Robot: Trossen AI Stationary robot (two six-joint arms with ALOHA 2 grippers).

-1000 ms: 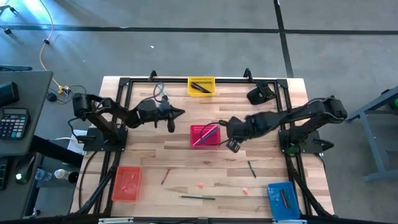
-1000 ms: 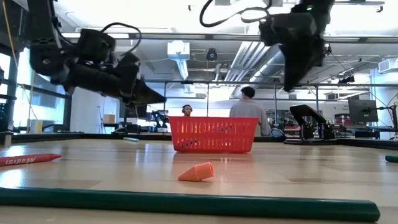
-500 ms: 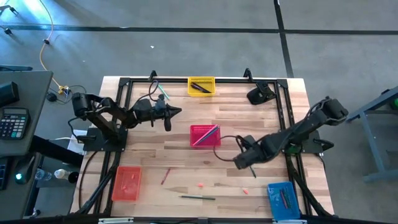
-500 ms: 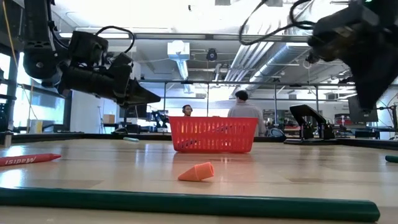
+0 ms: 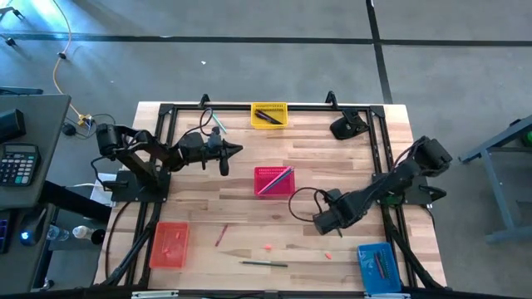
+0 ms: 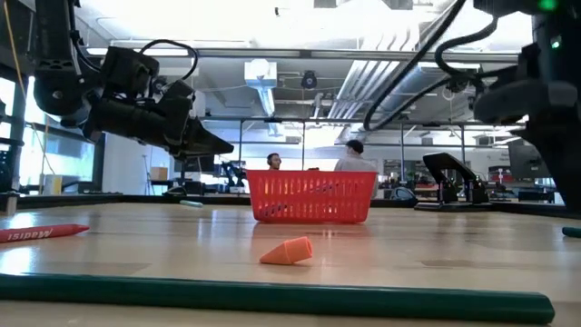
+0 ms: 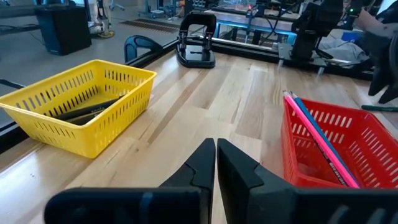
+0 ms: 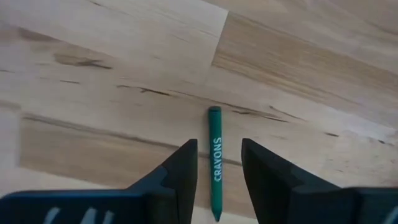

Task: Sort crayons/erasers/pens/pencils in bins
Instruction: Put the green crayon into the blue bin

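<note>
A green crayon (image 8: 215,158) lies flat on the wooden table. My right gripper (image 8: 219,143) (image 5: 321,224) is low over it and open, one finger on each side of the crayon and lying along it, touching nothing. My left gripper (image 7: 216,149) (image 5: 233,152) hangs shut and empty above the table, left of the red bin (image 5: 274,179). Pink and blue pencils lean in that bin (image 7: 323,140). The yellow bin (image 5: 268,115) at the far edge holds black pens. The orange bin (image 5: 169,244) stands near left, the blue bin (image 5: 376,266) near right.
A red stick (image 5: 221,235), two small orange erasers (image 5: 269,247) (image 5: 328,256) and a long dark green stick (image 5: 264,264) lie loose near the front edge. A black hole punch sits at the far right. People stand in the room behind the table.
My right gripper has swung away from above the red bin toward the table's near right and come down low over the green crayon.
</note>
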